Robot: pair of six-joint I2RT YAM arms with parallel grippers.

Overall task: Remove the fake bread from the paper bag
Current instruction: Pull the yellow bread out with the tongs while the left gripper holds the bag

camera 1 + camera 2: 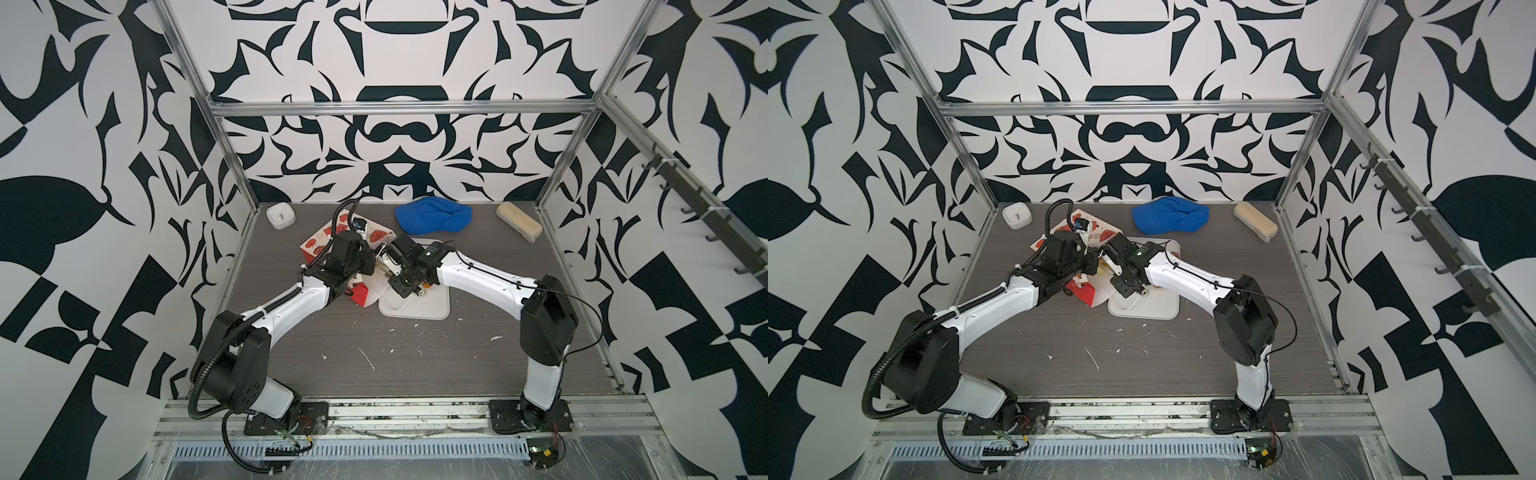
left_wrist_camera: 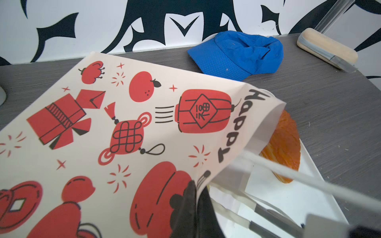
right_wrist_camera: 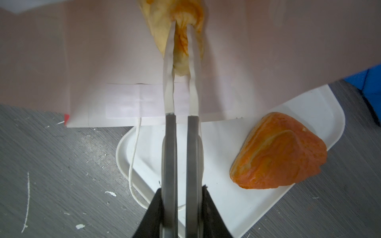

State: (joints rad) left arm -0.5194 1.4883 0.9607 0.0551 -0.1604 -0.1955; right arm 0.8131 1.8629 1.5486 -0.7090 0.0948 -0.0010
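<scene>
— White plastic tray nearest, with orange triangular pastry lying on it, already out of the bag. Biggest risk from here?

— Probably losing the yellow croissant. Pinched only on a soft, squashed fold, well inside the paper bag, against its plain lining. Could squirm loose on the way out and drop back in.

— Anything else?

— Catching on the bag's lip, or on the cord handle trailing across the tray's edge. Dragging the whole bag along, too, given thin paper and a single pinch point on it.

— And the hands?

— Right gripper reaching in through the mouth, jaws only narrowly parted, clamped on that croissant with both fingertips sunk into it. Left gripper fully closed on the printed edge of the bag near its mouth, holding the upper side up above the table so the mouth gapes.

— Rest of the bread?

— Hidden, if any remains inside; cannot tell from these views. Bag lying on its side, mouth overlapping the tray.

— Beyond that?

— Blue cap and beige block along the back wall, small white clock in the far corner, all well apart from the work.
</scene>
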